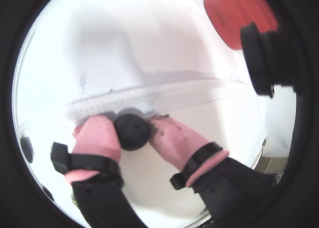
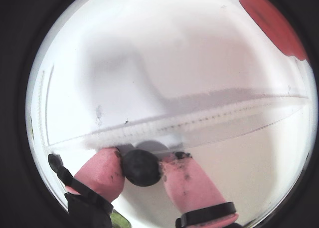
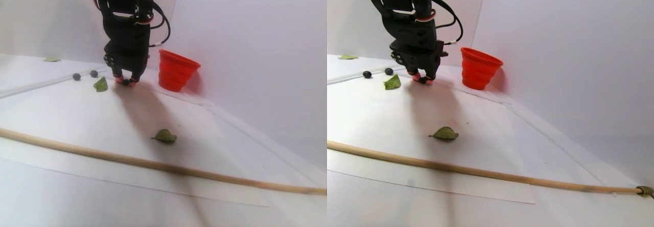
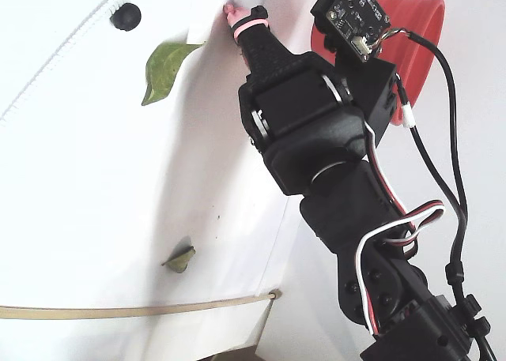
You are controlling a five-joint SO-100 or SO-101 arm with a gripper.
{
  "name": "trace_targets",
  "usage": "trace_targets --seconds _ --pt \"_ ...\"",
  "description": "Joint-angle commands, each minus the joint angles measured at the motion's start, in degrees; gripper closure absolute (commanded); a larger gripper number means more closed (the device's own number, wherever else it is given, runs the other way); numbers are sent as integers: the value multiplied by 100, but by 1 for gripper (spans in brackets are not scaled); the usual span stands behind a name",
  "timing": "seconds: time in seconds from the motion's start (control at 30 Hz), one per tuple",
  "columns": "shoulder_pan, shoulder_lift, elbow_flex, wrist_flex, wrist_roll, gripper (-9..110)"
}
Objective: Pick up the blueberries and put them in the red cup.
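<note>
My gripper point(image 1: 130, 120) has pink-tipped fingers and is shut on one dark blueberry point(image 1: 132, 133), seen in both wrist views point(image 2: 141, 168). In the stereo pair view the gripper point(image 3: 125, 82) is down at the white sheet, just left of the red cup point(image 3: 176, 71). The cup stands upright near the back wall and shows at the top right in a wrist view point(image 1: 239, 13). Two more blueberries point(image 3: 76, 76) point(image 3: 94, 73) lie to the gripper's left. In the fixed view one berry point(image 4: 125, 16) shows; the gripper point(image 4: 236, 12) is mostly hidden by the arm.
Green leaves lie on the sheet, one close left of the gripper point(image 3: 100, 85) and one nearer the front point(image 3: 164, 135). A long wooden stick point(image 3: 153, 164) crosses the front. A clear ridged strip point(image 2: 199, 119) runs just beyond the fingers. White walls stand behind and to the right.
</note>
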Motion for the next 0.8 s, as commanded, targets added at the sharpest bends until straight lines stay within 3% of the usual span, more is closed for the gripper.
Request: trace_targets --seconds 0.0,0.77 --pt "97 483 35 -70 -70 89" --pt "193 1969 782 299 -571 89"
